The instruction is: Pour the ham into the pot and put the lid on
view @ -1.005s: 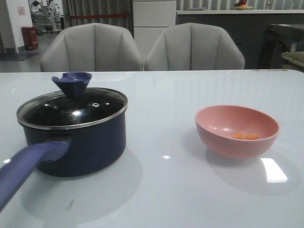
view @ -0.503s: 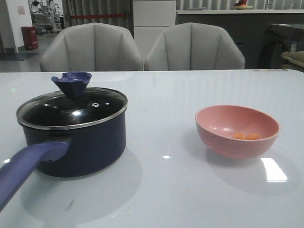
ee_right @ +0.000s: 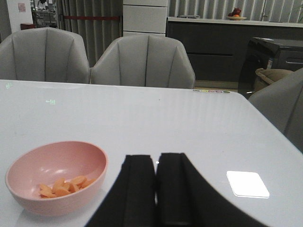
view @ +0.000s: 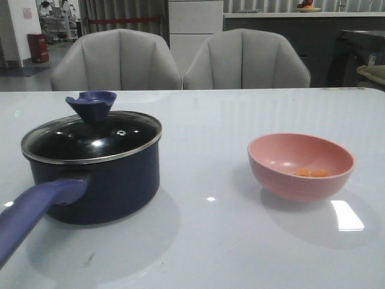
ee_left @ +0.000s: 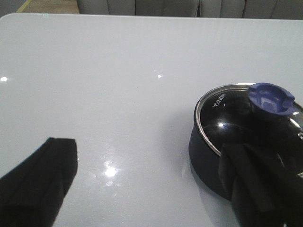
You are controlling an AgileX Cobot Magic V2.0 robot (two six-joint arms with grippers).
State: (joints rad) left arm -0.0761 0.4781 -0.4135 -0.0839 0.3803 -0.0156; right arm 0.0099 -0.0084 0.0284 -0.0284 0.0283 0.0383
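Note:
The dark navy pot (view: 114, 180) stands on the left of the table, its long blue-purple handle (view: 33, 211) pointing toward me. The glass lid (view: 90, 138) with its blue knob (view: 91, 105) rests on the pot. Orange ham pieces (view: 311, 173) lie in the pink bowl (view: 299, 165) on the right. In the left wrist view the left gripper (ee_left: 151, 189) is open, nothing between its fingers, and the pot (ee_left: 208, 161) with the lid (ee_left: 246, 113) sits beside one finger. In the right wrist view the right gripper (ee_right: 157, 165) is shut and empty, next to the bowl (ee_right: 57, 177) holding the ham (ee_right: 64, 186).
Two grey chairs (view: 180, 60) stand behind the table's far edge. A bright light reflection (view: 347, 215) lies on the glossy white tabletop (view: 210, 241) near the bowl. Neither arm shows in the front view.

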